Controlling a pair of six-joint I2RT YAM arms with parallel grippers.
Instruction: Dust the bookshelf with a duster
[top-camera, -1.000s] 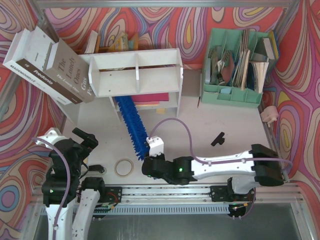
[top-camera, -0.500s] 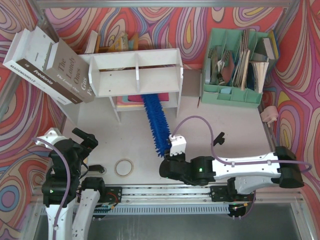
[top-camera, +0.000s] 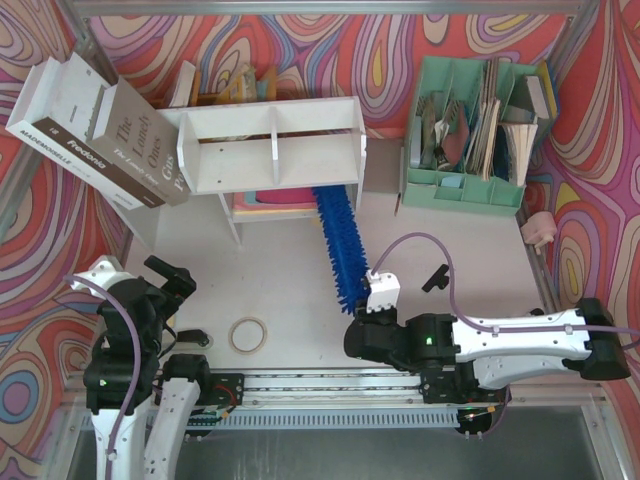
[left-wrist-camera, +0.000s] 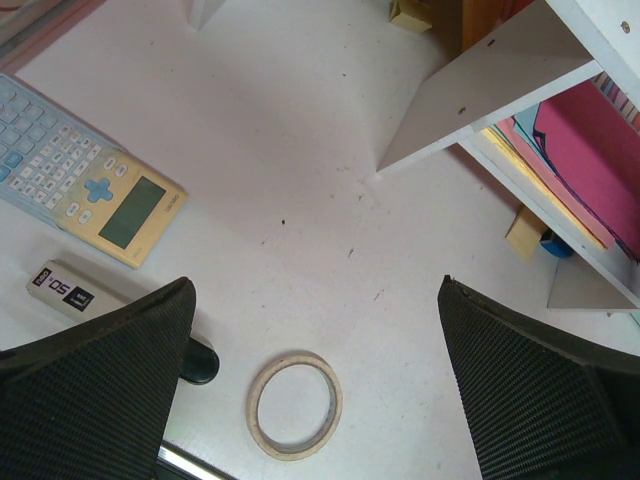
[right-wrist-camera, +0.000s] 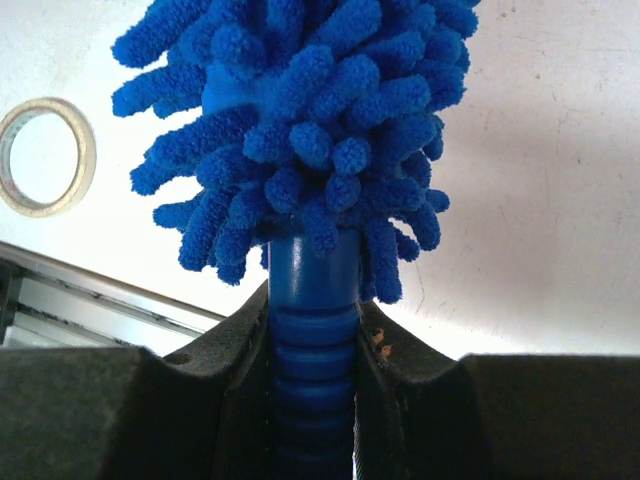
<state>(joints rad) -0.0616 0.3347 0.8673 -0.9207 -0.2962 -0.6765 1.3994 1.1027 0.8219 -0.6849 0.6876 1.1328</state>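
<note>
Clamping the ribbed blue handle tight, the right gripper (right-wrist-camera: 312, 345) is holding the duster (top-camera: 340, 245), whose shaggy head is reaching into the lower opening of the bookshelf (top-camera: 270, 145) near its right end. The left gripper (left-wrist-camera: 315, 290) is hanging wide apart and empty above a tape roll (left-wrist-camera: 294, 404). Leaning books (top-camera: 120, 140) are showing "The Lonely Ones", "Fredonia" and "MADEMOISELLE". A calculator (left-wrist-camera: 90, 190) is lying beside a stapler (left-wrist-camera: 65, 290) marked "50".

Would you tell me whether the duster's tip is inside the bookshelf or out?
Inside: the duster reaches tip-first into the lower shelf of the bookshelf.
</note>
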